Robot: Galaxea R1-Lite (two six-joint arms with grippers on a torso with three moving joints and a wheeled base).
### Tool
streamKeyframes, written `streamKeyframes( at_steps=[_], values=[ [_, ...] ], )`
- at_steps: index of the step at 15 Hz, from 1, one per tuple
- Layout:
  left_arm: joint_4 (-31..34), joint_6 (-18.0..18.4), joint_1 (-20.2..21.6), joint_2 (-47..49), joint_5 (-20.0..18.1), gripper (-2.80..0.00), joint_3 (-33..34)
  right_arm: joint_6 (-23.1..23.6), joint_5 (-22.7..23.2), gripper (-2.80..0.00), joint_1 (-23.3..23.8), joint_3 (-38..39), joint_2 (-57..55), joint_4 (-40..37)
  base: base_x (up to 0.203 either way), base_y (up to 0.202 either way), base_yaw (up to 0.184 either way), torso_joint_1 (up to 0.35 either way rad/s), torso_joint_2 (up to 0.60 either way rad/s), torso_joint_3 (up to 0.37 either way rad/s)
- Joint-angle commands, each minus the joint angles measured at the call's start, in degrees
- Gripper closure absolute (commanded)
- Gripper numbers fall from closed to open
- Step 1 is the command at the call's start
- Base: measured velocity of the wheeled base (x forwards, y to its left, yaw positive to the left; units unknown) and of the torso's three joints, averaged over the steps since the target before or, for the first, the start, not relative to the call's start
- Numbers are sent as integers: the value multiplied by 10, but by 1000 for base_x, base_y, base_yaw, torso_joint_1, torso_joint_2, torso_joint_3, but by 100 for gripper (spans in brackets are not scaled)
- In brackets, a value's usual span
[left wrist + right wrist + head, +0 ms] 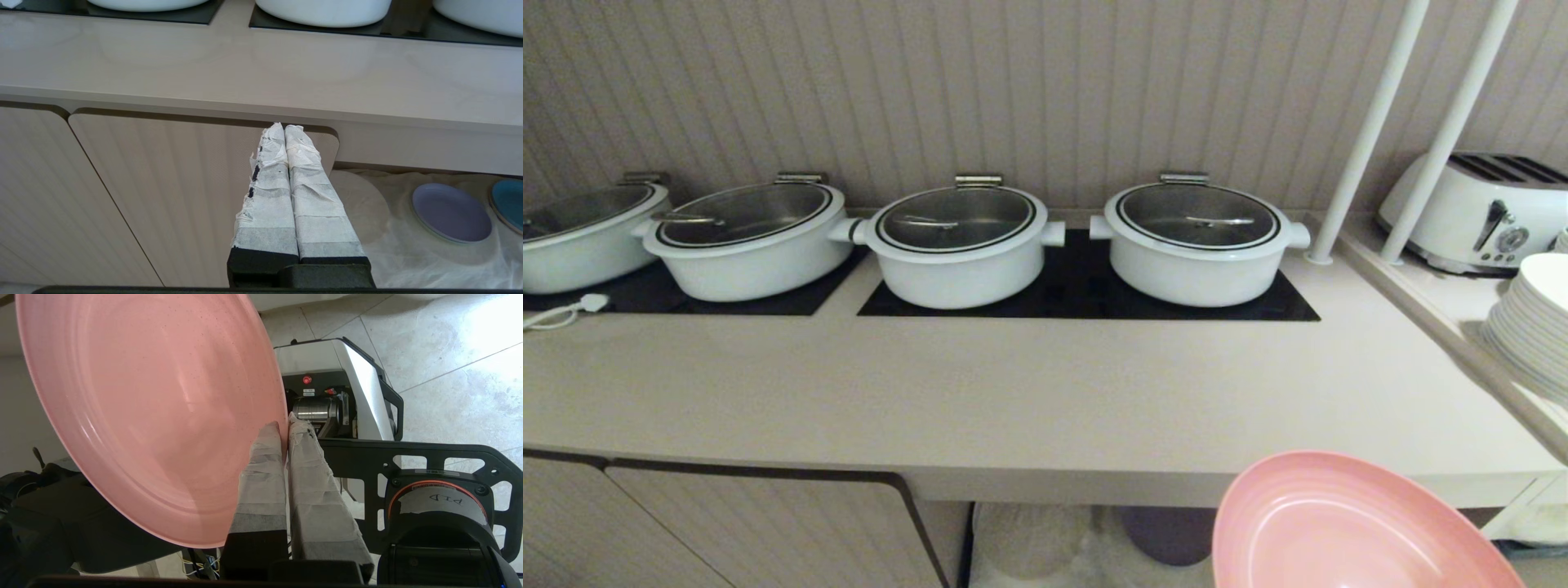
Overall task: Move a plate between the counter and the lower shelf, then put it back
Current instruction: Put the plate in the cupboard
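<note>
Only the right wrist view shows the grip: the right claw [284, 430] is closed on the edge of the plate [151, 412], with one taped finger on each side of the rim, and the pink plate stands tilted up on its edge; behind it that view shows the robot's own base [347, 388] and the tiled floor [449, 355]; the head view shows no claw at all, only the plate [1356, 531] low on the right, held in the air in front of the table's front edge and not touching it; the table [1029, 392] is long and beige, with black hob panels [1086, 294] set into it, and four white pots [1196, 241] with glass lids stand on those in a row along the back wall; on the right there is a side ledge with a toaster [1478, 212], a stack of white plates [1531, 327] and two white poles [1372, 131]; only the left wrist view shows the left claw [284, 128], with its taped fingers pressed together and holding nothing, up in front of a ribbed cabinet door [163, 196] just under the table edge; the same view shows the lower shelf [408, 253] with its wrinkled white cloth, and a purple plate [451, 212] and a blue plate [508, 202] lie on it side by side.
</note>
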State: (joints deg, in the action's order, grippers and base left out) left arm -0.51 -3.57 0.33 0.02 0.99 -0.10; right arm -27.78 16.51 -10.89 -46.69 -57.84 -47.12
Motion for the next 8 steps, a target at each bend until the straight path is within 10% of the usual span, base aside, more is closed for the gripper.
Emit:
streamKeyframes(
  at_steps=[1,8],
  values=[
    [0,0,0,1,0,0,0,-2,1,0,-3,4,-1,-3,0,0,0,0,0,0],
    [0,0,0,1,0,0,0,10,0,0,-8,5,-2,-23,0,0,0,0,0,0]
  ],
)
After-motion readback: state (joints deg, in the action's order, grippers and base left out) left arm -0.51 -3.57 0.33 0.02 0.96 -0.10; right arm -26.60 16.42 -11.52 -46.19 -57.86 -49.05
